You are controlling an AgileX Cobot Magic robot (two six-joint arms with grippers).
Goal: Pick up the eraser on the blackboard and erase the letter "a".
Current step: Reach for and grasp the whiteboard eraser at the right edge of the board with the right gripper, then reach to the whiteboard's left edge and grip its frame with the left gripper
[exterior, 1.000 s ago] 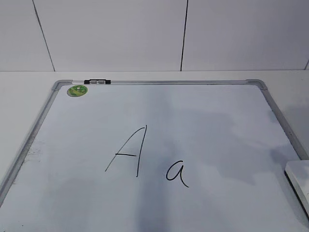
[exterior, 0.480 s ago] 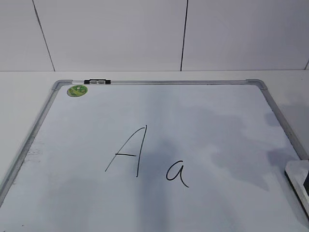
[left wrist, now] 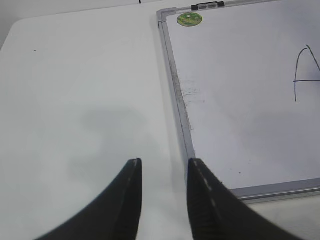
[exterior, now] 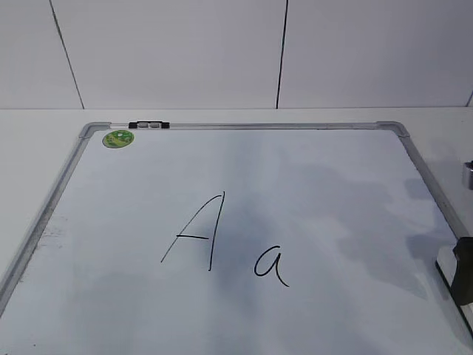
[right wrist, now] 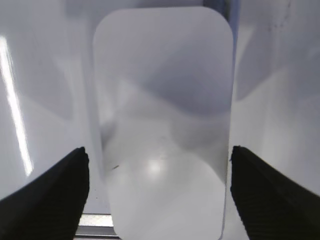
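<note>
The blackboard (exterior: 259,126) is a white dry-erase board with a silver frame and a green sticker (exterior: 118,138), lying flat on the table. A large "A" (exterior: 198,233) and the small letter "a" (exterior: 270,266) are drawn in black near its middle. The eraser (right wrist: 162,110), a white rounded block, lies at the board's right edge; only a sliver of it (exterior: 444,260) shows in the exterior view. My right gripper (right wrist: 157,155) is open, with one jaw on each side of the eraser and not touching it, and shows at the frame edge (exterior: 464,272). My left gripper (left wrist: 164,165) is open and empty over the table, beside the board's left frame (left wrist: 175,90).
A small black-and-silver clip (exterior: 149,125) sits on the top frame next to the sticker. A white panelled wall stands behind the table. White table surface lies to the left of the board (left wrist: 75,100).
My right gripper has come into the exterior view from the right edge and lowered over the eraser, covering most of it. The board and letters have not moved.
</note>
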